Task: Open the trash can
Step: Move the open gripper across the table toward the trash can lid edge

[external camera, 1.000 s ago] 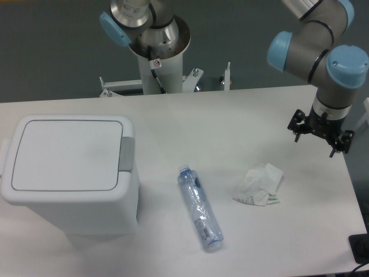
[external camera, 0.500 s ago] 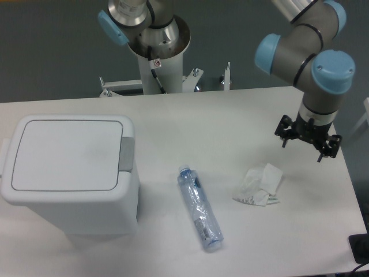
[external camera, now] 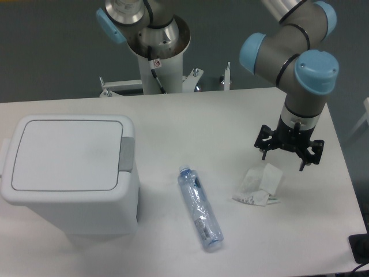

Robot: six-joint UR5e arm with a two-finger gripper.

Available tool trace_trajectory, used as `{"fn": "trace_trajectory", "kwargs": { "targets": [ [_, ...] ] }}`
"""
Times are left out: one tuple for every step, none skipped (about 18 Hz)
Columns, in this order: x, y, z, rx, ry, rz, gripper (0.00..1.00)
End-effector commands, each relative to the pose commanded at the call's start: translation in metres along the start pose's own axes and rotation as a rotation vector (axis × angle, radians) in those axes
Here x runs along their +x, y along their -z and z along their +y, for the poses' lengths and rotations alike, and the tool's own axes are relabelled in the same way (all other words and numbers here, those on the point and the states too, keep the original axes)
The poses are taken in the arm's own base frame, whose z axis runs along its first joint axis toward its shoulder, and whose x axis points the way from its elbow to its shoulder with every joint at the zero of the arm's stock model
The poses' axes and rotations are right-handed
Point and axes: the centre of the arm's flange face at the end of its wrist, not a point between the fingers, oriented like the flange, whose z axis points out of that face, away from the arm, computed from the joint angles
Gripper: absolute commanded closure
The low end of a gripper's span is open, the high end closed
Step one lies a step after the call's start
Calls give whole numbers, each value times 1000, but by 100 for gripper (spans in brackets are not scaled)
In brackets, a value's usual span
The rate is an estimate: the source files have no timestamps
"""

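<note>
The trash can [external camera: 69, 173] is a big white boxy bin at the left of the table, with its flat lid down and a grey push tab [external camera: 126, 154] on its right rim. My gripper [external camera: 289, 151] hangs far to the right, above the table and just over the upper edge of a crumpled white wrapper. Its black fingers are spread apart with nothing between them.
A crumpled white wrapper [external camera: 259, 184] lies right of centre. An empty clear plastic bottle [external camera: 199, 208] lies on its side in the middle front. The arm's base post [external camera: 155, 52] stands behind the table's far edge. A dark object [external camera: 360, 248] sits at the bottom right corner.
The gripper has moved left and slightly down, from near the table's right edge to above the crumpled wrapper. The trash can, bottle and wrapper have not moved.
</note>
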Motion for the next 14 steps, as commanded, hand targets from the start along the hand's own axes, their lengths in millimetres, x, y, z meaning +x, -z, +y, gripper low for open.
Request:
{"fn": "trace_trajectory", "kwargs": {
  "targets": [
    [7,-1,-7,15,23,12,0],
    [15,-1,-16,36,49,29,0],
    [22,-2,-23,62,70,48,0],
    [28,0,-32,97,81,73,0],
    [35,1,-39,127,90,99,0],
    [41,2,-44,151,102,122,0],
    [45,8,-45,170,124,135,0],
    [52,13,-50,186,139,147,0],
    [63,16,-57,203,144,165,0],
    [68,22,-60,221,149,177,0],
    [72,24,-62,234,155,189,0],
    [76,26,-64,248,155,201,0],
    [82,32,-63,264,155,212,0],
    [94,40,-67,284,139,221,0]
  ]
}}
